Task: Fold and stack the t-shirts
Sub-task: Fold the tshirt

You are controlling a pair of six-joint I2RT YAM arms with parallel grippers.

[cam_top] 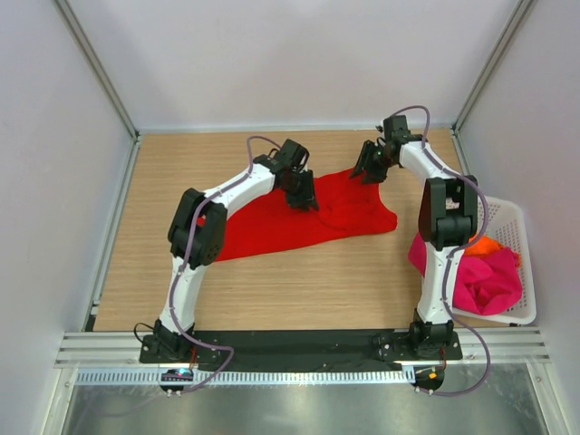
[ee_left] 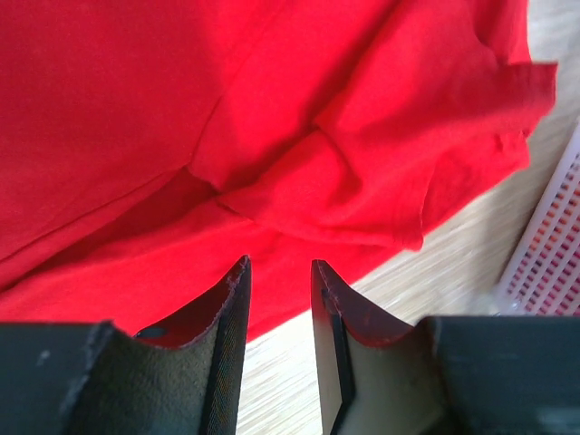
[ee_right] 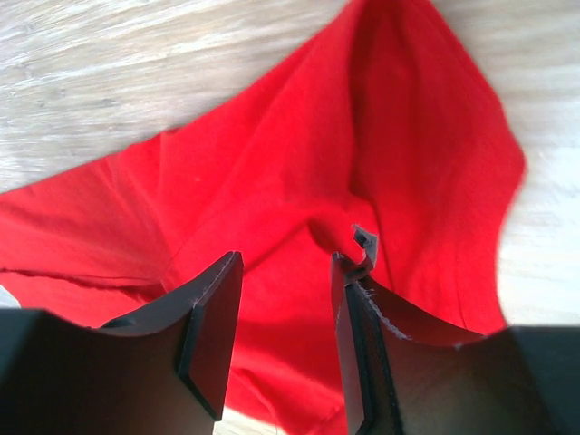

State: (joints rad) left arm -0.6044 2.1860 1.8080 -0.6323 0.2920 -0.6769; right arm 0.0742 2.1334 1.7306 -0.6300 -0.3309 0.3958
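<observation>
Across the middle of the light wooden table (cam_top: 181,181) lies the bright red cloth t-shirt (cam_top: 272,231). It is spread out loosely and rumpled, with its wider end toward the right, where folds bunch up. The left gripper (cam_top: 305,198) hangs over the shirt near its middle. In the left wrist view its two dark fingers stand a little apart, with a narrow empty gap between them and nothing gripped. The creased red cloth lies just beyond the tips, and bare wood shows under them. The right gripper (cam_top: 369,170) hovers at the shirt's far right corner. The right wrist view shows its fingers spread wider than the left pair, with no cloth pinched between them. A small raised peak of red fabric sits right at the tip of one finger; I cannot tell whether it touches. At the table's right edge sits a white plastic lattice basket (cam_top: 521,217). It holds a crumpled magenta-pink t-shirt (cam_top: 485,281), which spills over the basket's left rim, and a bit of orange t-shirt (cam_top: 489,245) peeks out behind it.
</observation>
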